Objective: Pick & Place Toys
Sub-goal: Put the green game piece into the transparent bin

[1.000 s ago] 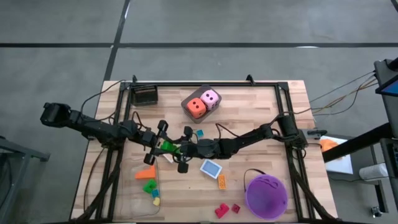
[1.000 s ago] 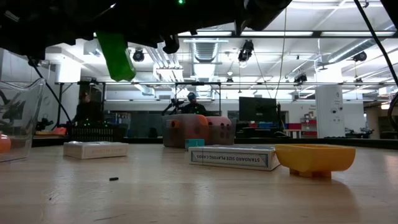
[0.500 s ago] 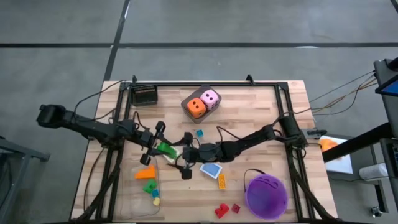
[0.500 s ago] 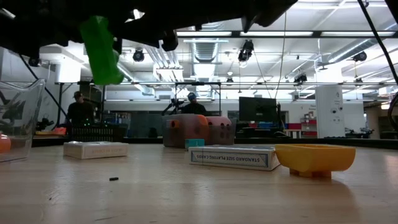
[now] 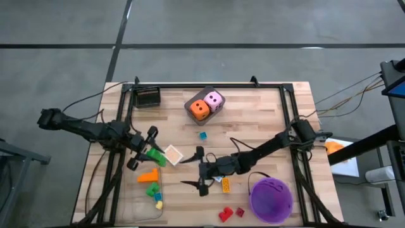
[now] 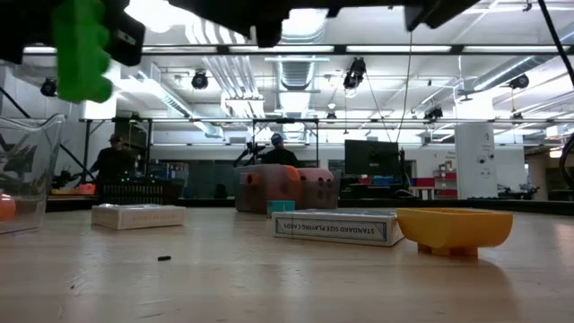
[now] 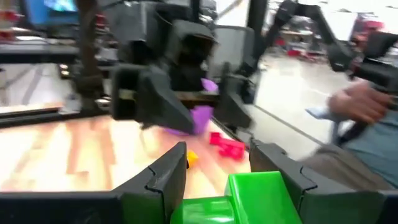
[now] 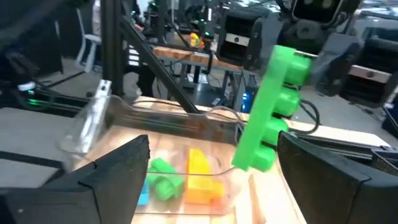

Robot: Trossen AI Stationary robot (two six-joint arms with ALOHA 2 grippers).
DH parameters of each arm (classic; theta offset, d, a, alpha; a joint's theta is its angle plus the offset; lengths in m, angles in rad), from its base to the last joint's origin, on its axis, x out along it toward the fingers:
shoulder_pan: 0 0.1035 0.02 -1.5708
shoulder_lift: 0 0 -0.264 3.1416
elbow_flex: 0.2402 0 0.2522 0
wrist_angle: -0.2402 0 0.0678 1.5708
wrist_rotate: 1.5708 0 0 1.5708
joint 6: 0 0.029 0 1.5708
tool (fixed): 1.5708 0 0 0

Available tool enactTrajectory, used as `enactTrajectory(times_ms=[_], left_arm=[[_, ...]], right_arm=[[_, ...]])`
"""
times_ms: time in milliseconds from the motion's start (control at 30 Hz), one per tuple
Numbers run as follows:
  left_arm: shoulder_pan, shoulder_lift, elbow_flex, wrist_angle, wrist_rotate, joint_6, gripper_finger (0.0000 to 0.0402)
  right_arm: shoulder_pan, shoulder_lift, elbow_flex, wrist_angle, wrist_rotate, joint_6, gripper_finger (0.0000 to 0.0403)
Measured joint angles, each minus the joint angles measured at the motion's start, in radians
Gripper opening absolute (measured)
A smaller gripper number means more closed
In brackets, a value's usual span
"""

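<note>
— Over the left half of the tabletop [image 5: 253,114], lifted clear of the wood: left gripper [image 5: 147,152], clamped on a green brick [image 5: 154,157]. Agreed?

— Agreed. Pinched between both fingers in the left wrist view, at 1 end of the brick. High up in the low view as well, well above the boards.

— And the right gripper [image 5: 200,171]?

— Near the middle of the tabletop, fingers spread wide, holding nothing. Pointed toward the left gripper, near it but apart.

— Anything close to the green brick?

— Just beside it, toward the front left corner, a clear tray [image 5: 140,196]. Inside, small bricks [image 5: 150,189]: orange, green, yellow and blue, lying close together.

— Other toys on the wood?

— At the back centre, 2 dice touching each other: orange die [image 5: 200,110] and pink die [image 5: 214,99]. Between them and the right gripper, a small blue brick [image 5: 202,135], alone. Just beside the right arm, toward the front, an orange brick [image 5: 225,184]. Near the front edge, 2 red bricks [image 5: 225,214], side by side.

— And next to those?

— Purple bucket [image 5: 271,198], upright, at the front right, just beside the red bricks. At the back left, a black box [image 5: 149,97], well apart from everything else.
</note>
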Motion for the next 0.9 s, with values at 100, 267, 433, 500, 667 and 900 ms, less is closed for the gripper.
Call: enactTrajectory(times_ms=[100, 267, 433, 500, 667, 900], left_arm=[[-0.067, -0.039, 0.0, -0.076, -0.001, 0.008, 0.016], [-0.186, -0.042, 0.0, -0.121, -0.042, 0.008, 0.016], [-0.288, -0.037, 0.0, -0.158, -0.045, 0.003, 0.0161], [-0.325, -0.036, -0.006, -0.185, -0.045, 0.003, 0.0165], [-0.397, -0.036, -0.071, -0.168, -0.059, 0.008, 0.017], [-0.407, -0.037, -0.172, -0.007, -0.22, -0.001, 0.0173]], right_arm=[[0.019, -0.022, -0.031, -0.003, -0.002, 0.0, 0.0326], [0.039, -0.031, -0.048, -0.008, -0.002, 0.007, 0.0308], [0.046, -0.03, -0.048, -0.011, -0.002, 0.008, 0.0294], [0.048, -0.03, -0.048, -0.012, -0.001, 0.008, 0.0292], [0.05, -0.03, -0.048, -0.067, 0.005, 0.035, 0.0292], [0.049, -0.029, -0.048, -0.125, 0.033, 0.061, 0.0292]])
